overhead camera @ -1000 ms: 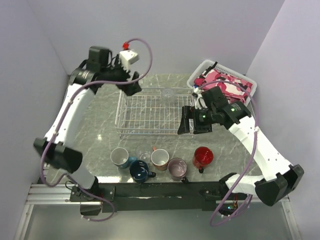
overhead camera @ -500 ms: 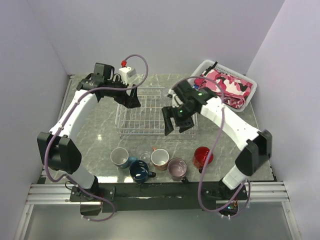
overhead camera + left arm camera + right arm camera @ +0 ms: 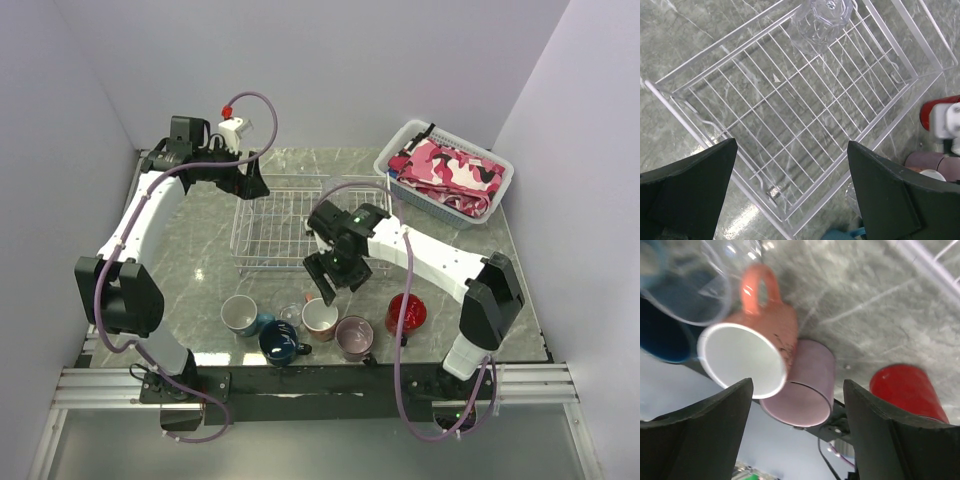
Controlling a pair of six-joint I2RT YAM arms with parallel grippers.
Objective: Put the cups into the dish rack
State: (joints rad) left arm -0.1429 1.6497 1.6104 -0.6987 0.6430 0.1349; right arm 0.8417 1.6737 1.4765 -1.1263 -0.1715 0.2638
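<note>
The left gripper (image 3: 249, 184) hangs over the far-left corner of the dish rack (image 3: 285, 225). Its fingers (image 3: 695, 190) are spread wide with nothing between them, and the left wrist view looks down past them onto bare wire grid. One clear glass (image 3: 826, 16) stands inside the rack at its far edge.

The remaining cups sit in a loose row on the bench (image 3: 190, 260), just near of the rack. At the left is the teal-blue mug (image 3: 239, 314), white inside, with the dark navy mug (image 3: 279, 342) close beside it and a little nearer. Next comes a small second glass (image 3: 290, 313), then the salmon-orange mug (image 3: 320, 318), its mouth facing up.

The right gripper (image 3: 325, 283) hovers over this mug, at the rack's near edge. Its fingers (image 3: 715, 440) are parted and hold nothing. In the right wrist view the mauve-pink mug (image 3: 807, 385) lies right against the salmon one. The red mug (image 3: 405, 314) sits apart from them, further right.

At the far right of the bench is a white plastic basket (image 3: 392, 160) of pink cloth.
</note>
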